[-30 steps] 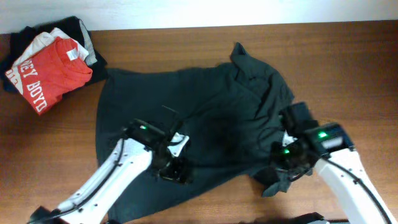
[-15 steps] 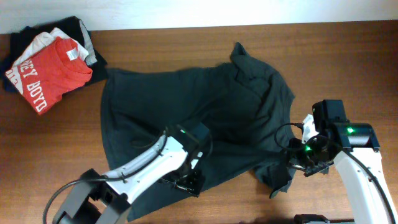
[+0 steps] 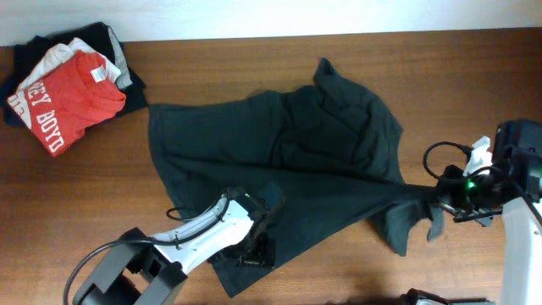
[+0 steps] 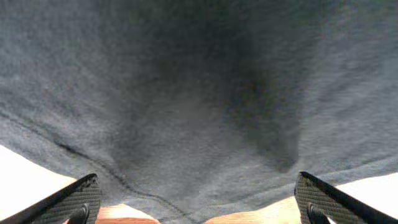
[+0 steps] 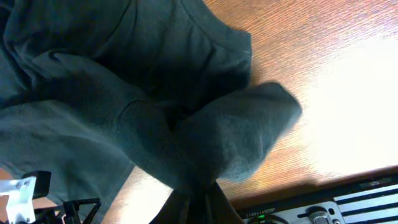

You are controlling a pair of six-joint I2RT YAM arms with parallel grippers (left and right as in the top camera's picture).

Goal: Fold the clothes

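Folding progress: no fold is judged to have been made; the black shirt [image 3: 288,157] is spread out rumpled, with creases bunched toward its upper right.
Remaining: flattening, squaring up and every fold are judged to be outstanding.
Containers: none is seen; nothing is kept in a bin, basket or tray.
Pile [image 3: 63,55]: folded pieces are stacked at the far left corner of the table [image 3: 474,76], with a red shirt [image 3: 76,97] on top. The pile is near the black shirt's upper left corner; whether they touch cannot be told.
Left gripper [image 3: 254,252]: it is placed low over the black shirt's near hem. Its fingers are spread wide, cloth lies flat beneath them, and nothing is pinched.
Black shirt position: it is laid across the middle of the table, its lower right part stretched into a taut tongue toward the right edge.
Right gripper [image 3: 442,196]: it is clamped on the tip of that tongue. Whether a sleeve or a hem corner is held cannot be told. A loose flap is seen just beside the grip.
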